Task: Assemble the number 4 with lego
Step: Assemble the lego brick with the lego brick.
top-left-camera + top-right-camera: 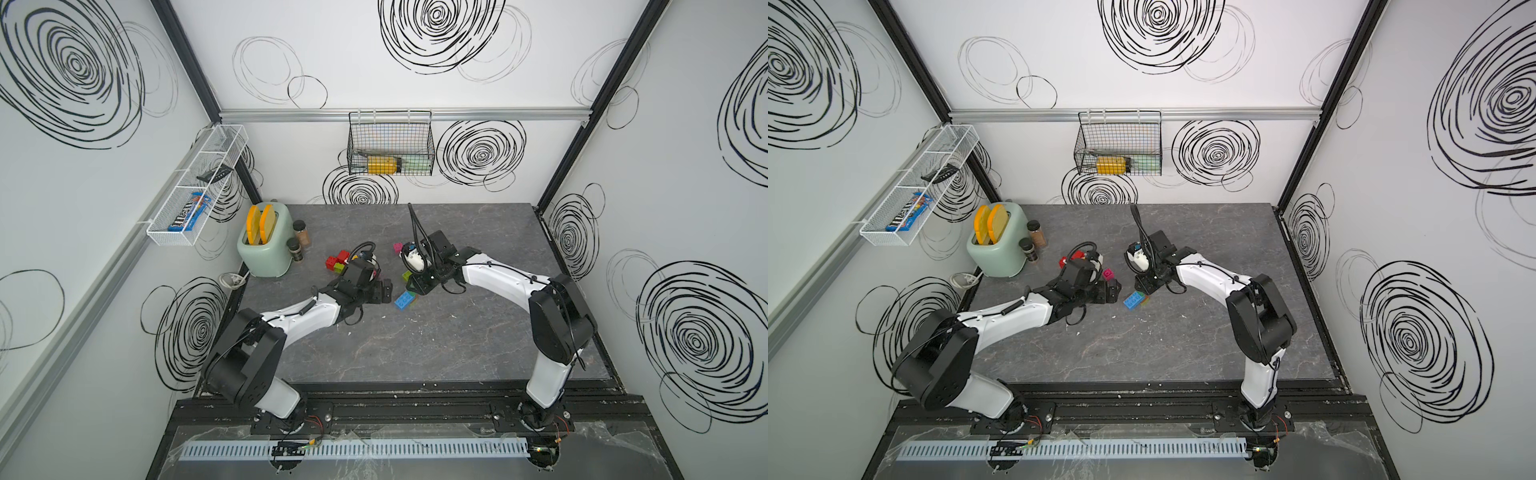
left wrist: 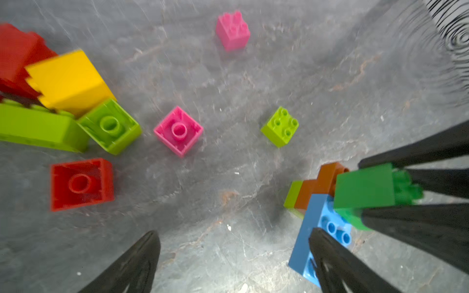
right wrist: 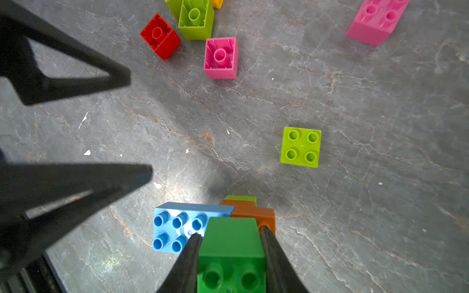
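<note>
Two grippers crowd one spot: my right gripper (image 3: 229, 234) is clamped on the green brick (image 3: 231, 248), poised just over where the blue brick (image 3: 177, 225) meets the orange brick (image 3: 253, 211) on the table (image 3: 355, 203). My left gripper (image 2: 233, 234) hangs spread wide just beside the blue brick, empty.

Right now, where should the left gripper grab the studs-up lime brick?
Pinch the lime brick across two opposite flat side walls, coming straight down with the left gripper: it sits studs up, square, standing alone, so its sides look free.
</note>
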Controlling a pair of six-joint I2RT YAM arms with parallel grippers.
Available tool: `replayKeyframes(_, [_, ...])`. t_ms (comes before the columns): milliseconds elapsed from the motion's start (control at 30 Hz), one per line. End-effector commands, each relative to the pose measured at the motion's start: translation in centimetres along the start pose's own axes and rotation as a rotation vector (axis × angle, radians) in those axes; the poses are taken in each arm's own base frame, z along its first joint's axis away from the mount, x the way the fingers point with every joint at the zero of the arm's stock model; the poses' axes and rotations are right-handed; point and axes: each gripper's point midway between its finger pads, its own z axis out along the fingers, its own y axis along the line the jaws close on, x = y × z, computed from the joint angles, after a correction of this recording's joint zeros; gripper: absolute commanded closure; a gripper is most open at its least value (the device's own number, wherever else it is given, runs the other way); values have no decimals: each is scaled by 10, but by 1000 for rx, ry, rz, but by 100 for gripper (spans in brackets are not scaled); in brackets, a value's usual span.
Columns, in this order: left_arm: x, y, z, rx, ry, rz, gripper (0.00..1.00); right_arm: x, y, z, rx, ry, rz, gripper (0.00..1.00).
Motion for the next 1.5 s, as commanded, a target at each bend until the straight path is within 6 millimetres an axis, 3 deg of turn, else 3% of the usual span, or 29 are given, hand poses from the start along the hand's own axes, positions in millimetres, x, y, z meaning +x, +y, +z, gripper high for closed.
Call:
replayKeyframes(0, [28, 6, 4, -89, 97, -40, 4, 66, 2, 25, -21, 222, 49, 100])
replayKeyframes(267, [35, 1, 15, -64, 141, -63, 4, 84, -6, 31, 72, 293, 9, 100])
replayKeyframes(600, [14, 5, 4, -49, 84, -70, 4, 96, -14, 32, 134, 339, -25, 100])
replayKeyframes(767, [31, -4, -4, -29, 98, 21, 4, 93, -14, 31, 146, 333, -27, 100])
replayKeyframes(900, [59, -12, -8, -15, 171, 59, 4, 91, -13, 31, 146, 326, -24, 100])
replayKeyframes(1033, [79, -47, -9, 168, 234, 71, 4, 90, -12, 31, 143, 319, -25, 100])
replayKeyframes(1133, [79, -57, -6, 200, 235, 52, 4, 92, -13, 31, 146, 325, -26, 100])
replayKeyframes(1467, [50, -18, 9, 150, 171, -133, 4, 98, -16, 28, 210, 356, -83, 100])
